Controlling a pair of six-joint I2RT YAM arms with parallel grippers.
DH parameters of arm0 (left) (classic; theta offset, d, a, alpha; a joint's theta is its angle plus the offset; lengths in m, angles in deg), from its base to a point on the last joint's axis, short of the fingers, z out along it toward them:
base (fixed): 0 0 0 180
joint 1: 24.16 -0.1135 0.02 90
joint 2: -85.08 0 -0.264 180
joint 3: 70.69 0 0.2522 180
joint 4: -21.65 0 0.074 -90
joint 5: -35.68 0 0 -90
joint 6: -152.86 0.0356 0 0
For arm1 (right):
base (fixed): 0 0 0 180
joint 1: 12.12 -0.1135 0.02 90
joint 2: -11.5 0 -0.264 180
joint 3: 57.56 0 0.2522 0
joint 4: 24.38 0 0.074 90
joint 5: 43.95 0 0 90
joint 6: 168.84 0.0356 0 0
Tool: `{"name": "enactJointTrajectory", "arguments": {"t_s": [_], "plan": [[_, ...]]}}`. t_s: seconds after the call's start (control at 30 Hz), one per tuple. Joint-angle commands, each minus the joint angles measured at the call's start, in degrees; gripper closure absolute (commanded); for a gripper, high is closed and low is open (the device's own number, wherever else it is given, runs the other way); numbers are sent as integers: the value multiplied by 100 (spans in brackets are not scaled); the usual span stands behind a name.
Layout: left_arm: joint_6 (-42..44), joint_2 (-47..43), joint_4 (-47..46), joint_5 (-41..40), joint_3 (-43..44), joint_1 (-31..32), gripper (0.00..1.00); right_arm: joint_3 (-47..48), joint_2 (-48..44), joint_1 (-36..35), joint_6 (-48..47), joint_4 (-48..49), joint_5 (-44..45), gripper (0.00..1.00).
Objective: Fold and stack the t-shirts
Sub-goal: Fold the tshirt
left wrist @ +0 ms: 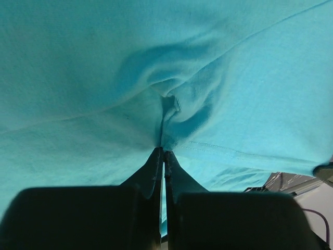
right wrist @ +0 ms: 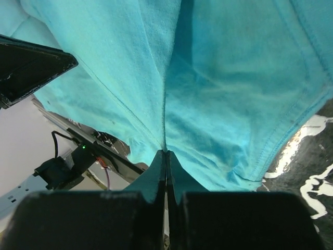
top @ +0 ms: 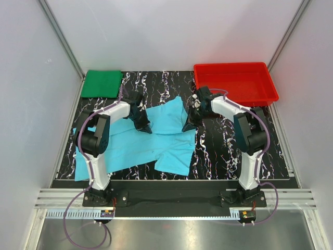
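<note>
Two tools [top: 147,128] [top: 187,127] on one cyan t-shirt [top: 169,148]; one green [top: 102,83], seemingly folded.

L pincer [top: 146,128], R pincer [top: 187,127] on cyan tee [top: 130,148], green tee [top: 102,83] far L

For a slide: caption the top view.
Left gripper and right gripper pinch the cyan shirt; green shirt lies folded far left.

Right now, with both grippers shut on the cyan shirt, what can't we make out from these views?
- Top external: pinch points of the left gripper and right gripper on the cyan t-shirt are too small; the left arm covers part of the shirt's left side.
- Left wrist, right wrist: cloth crowds the frame; how many layers are pinched is unclear.
- Green t-shirt: top view only; its sleeves are hidden by its own fold.
</note>
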Motion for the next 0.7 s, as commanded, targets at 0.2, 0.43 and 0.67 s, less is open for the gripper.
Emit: {"name": "enactJointTrajectory", "arguments": {"t_s": [0.2,0.43,0.67], "plan": [[177,-298,176,-156,183,37,100,-630,-533,-76,543,356,-271,100],[185,-386,238,-226,165,37,100,-796,-630,-217,763,488,-184,100],[168,-368,194,-217,78,37,100,-1095,-656,-270,913,655,-96,100]]}}
